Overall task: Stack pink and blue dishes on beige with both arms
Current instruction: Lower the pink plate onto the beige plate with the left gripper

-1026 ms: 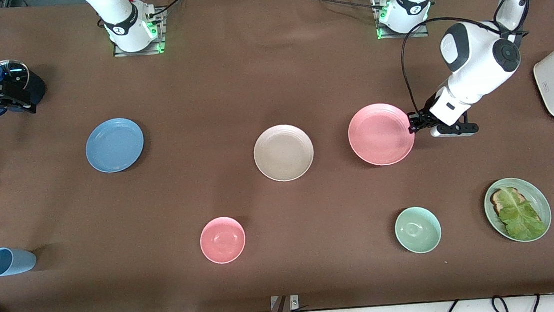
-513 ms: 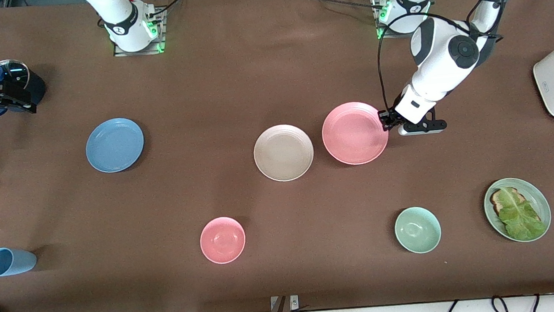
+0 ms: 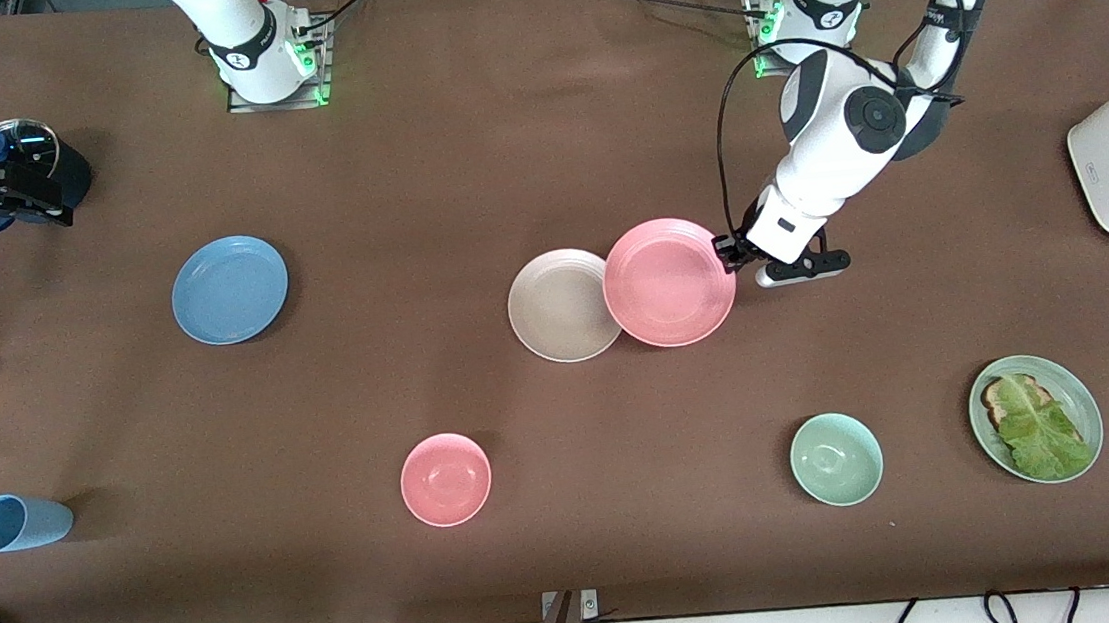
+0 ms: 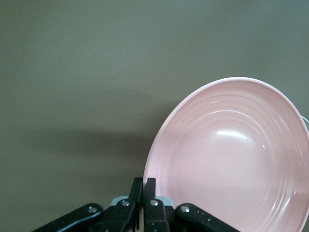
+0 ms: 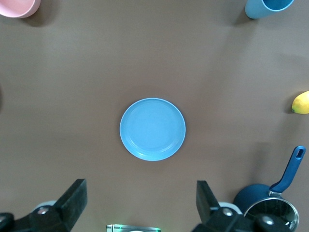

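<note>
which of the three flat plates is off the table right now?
The pink plate: the left hand is shut on its rim and carries it, its edge overlapping the beige plate. The blue plate lies flat on the table, untouched.

The pale pink ridged plate (image 3: 668,281), pinched at its rim by the closed left gripper (image 3: 728,254), overlaps the edge of the matte beige ridged plate (image 3: 559,306) that faces the left arm's end of the table. The dusty blue ridged plate (image 3: 229,290) lies well apart toward the right arm's end, under the spread right gripper (image 5: 140,203). Nearer the front camera stand a small pink bowl (image 3: 446,479), a pale green bowl (image 3: 835,459) and, toward the left arm's end, a pale green plate (image 3: 1073,387) carrying toast and lettuce.
</note>
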`<act>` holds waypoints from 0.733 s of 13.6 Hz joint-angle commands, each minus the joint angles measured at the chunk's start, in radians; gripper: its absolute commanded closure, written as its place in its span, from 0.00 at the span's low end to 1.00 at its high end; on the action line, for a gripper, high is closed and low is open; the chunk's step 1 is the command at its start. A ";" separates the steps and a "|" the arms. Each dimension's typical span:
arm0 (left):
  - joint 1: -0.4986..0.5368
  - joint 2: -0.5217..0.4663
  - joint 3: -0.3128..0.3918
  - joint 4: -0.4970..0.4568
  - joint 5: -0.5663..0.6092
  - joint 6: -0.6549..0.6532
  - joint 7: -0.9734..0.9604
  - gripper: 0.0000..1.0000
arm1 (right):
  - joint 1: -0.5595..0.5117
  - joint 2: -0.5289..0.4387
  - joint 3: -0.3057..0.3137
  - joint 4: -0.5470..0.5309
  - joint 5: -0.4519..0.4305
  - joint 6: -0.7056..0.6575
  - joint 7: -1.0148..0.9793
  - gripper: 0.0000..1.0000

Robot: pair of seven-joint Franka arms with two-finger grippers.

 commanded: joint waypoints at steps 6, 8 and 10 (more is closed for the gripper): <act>-0.269 0.166 0.153 0.157 0.168 0.016 -0.289 1.00 | -0.001 -0.007 0.005 0.012 -0.002 -0.018 -0.001 0.00; -0.299 0.195 0.153 0.187 0.228 0.016 -0.385 1.00 | -0.001 -0.007 0.005 0.012 -0.002 -0.018 -0.001 0.00; -0.315 0.209 0.153 0.208 0.232 0.016 -0.423 1.00 | -0.001 -0.007 0.005 0.012 -0.002 -0.018 -0.001 0.00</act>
